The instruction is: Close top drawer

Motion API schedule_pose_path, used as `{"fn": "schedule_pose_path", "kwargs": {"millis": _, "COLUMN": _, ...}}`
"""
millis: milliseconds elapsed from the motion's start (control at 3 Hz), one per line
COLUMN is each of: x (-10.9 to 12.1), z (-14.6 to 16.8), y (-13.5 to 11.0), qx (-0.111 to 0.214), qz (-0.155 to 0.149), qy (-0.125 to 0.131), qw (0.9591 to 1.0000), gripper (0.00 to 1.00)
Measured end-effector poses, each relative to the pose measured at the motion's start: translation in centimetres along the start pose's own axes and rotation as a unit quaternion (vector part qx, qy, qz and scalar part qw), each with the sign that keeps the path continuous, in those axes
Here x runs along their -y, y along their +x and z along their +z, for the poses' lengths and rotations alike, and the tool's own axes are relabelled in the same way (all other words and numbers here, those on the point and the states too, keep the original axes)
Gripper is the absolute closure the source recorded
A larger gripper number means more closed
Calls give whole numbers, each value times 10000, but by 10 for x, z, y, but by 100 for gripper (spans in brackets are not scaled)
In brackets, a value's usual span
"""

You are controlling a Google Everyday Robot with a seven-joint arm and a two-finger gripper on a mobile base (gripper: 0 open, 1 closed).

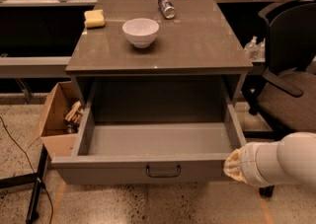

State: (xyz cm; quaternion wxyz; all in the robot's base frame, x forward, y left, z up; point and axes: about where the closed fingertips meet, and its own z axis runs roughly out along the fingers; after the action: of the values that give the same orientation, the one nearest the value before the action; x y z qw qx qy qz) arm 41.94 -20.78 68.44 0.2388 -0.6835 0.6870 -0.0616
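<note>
The top drawer [123,169] is a wide, deep grey drawer pulled far out of the grey cabinet, and its inside is empty. A small black loop handle [163,170] sits centred on its front. My gripper [233,167] comes in from the lower right on a white arm. Its cream-coloured end rests against the right end of the drawer front, at the front right corner.
The cabinet top [197,40] carries a white bowl [140,31], a yellow sponge [94,18] and a can [166,7] lying on its side. A cardboard box [58,119] stands on the floor at the left. A black office chair [289,65] stands at the right.
</note>
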Motion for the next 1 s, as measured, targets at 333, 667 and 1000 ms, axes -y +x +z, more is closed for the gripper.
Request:
{"fn": "schedule_pose_path", "kwargs": {"millis": 333, "x": 37, "z": 13, "y": 1, "qx": -161, "qz": -124, "qy": 419, "qw": 9989, "gripper": 100}}
{"fn": "schedule_pose_path", "kwargs": {"millis": 667, "x": 76, "z": 34, "y": -1, "qx": -255, "qz": -208, "qy": 643, "qw": 9974, "gripper": 100}}
{"fn": "schedule_pose_path", "kwargs": {"millis": 1000, "x": 118, "z": 61, "y": -3, "qx": -333, "qz": -268, "qy": 737, "qw": 9964, "gripper": 100}}
